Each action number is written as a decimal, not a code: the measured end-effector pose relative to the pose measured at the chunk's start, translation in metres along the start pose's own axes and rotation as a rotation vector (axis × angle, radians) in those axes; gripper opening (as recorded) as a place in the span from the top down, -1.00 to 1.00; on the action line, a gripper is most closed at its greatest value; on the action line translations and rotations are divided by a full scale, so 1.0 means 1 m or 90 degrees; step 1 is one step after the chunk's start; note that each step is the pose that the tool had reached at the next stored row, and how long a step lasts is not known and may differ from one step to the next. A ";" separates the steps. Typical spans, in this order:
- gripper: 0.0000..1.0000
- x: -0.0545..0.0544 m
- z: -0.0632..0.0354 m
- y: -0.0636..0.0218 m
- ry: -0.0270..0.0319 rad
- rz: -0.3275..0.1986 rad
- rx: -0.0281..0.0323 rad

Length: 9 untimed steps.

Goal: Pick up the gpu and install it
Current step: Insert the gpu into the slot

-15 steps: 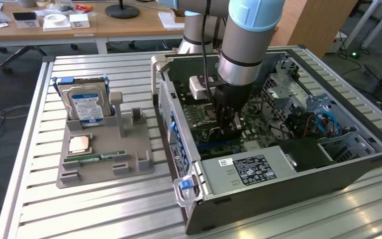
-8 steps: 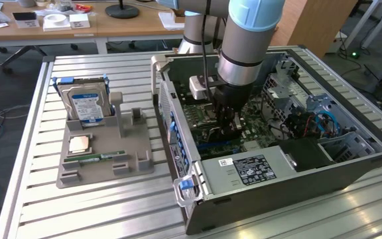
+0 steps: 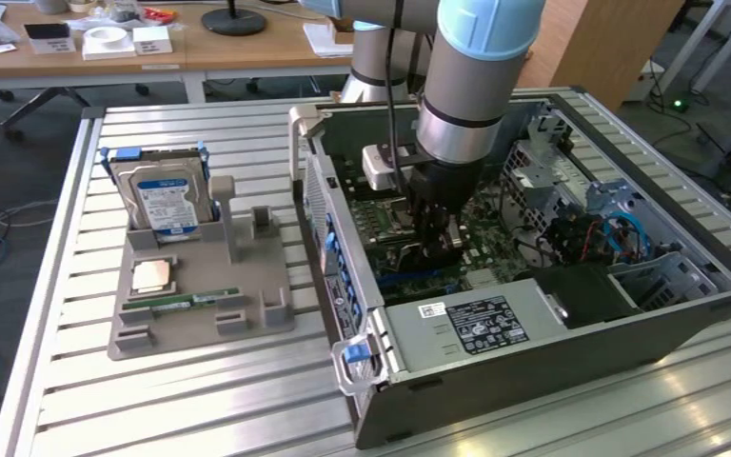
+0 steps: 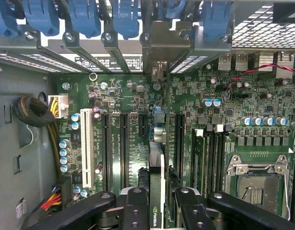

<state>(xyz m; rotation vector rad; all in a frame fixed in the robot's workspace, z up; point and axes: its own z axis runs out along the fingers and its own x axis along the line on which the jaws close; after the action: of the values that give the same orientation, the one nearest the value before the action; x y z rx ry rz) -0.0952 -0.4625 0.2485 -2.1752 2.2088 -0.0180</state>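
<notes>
Sitting open on slatted metal table (image 3: pixel 213 409), dark grey steel PC case (image 3: pixel 670 314) w/ green circuit mobo (image 4: pixel 114 91) inside. Thin flat black gpu (image 4: pixel 156 167) held edge-on over mobo's long black slots, clamped betw. jaws of black metal gripper (image 4: pixel 162 199). Beside case, grey moulded plastic holder (image 3: pixel 187 328) w/ blue-labelled silver hard drive (image 3: pixel 168 205) upright & narrow green memory stick (image 3: pixel 187 301) lying flat.

Wooden desk (image 3: pixel 251 48) behind a slatted metal table (image 3: pixel 187 400), grey floor (image 3: pixel 10 152)

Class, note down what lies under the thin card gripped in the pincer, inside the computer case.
Under the card, held edge-on by the pincer, lies the green circuit board with black slots beside it. The strip directly beneath is covered.
</notes>
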 end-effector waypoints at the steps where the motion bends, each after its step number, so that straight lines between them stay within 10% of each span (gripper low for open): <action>1: 0.47 0.000 0.0000 0.0000 0.0000 0.000 0.0000; 9: 0.47 0.000 0.0000 0.0000 0.0004 0.008 0.0001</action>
<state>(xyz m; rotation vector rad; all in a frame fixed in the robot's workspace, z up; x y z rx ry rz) -0.0952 -0.4625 0.2485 -2.1618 2.2221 -0.0185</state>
